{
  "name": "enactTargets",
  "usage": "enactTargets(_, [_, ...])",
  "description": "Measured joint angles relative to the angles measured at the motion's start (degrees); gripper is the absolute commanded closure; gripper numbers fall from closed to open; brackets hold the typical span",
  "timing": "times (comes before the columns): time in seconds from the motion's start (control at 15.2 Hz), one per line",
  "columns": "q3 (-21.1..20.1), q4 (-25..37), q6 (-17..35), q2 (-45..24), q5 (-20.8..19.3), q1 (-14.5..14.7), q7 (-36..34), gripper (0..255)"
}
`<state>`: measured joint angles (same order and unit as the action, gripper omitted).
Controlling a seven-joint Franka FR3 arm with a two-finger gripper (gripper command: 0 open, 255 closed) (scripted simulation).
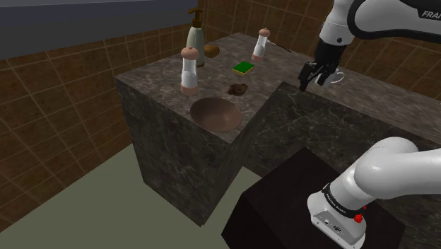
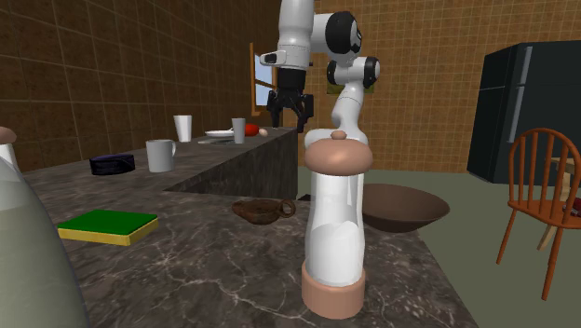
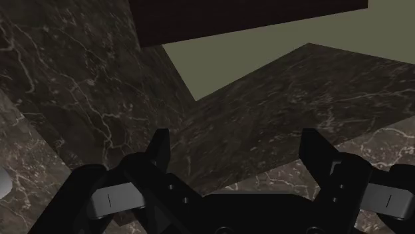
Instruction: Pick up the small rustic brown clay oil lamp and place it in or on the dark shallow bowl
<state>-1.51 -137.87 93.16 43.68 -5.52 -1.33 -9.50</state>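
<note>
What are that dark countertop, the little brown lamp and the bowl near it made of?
The countertop looks like dark marble: pale veins run through it. The lamp is probably clay: matte, rough, reddish brown. The bowl is unclear: smooth dull brown, maybe wood or ceramic.

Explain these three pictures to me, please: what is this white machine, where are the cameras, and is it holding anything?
It is a white robot arm with a black two-finger gripper. One picture looks down from beside its stand, one faces the arm across the dark marbled counter, one looks along the gripper from a camera on the hand. On the counter lie a small brown oil lamp, a dark shallow bowl, a green pad and two tall white bottles. The fingers stand apart and hold nothing.
</note>
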Motion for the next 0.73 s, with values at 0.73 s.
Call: enactTargets(0.73, [-6.96, 9.30, 8.23, -18.86, 5.66, -2.87, -21.15, 0])
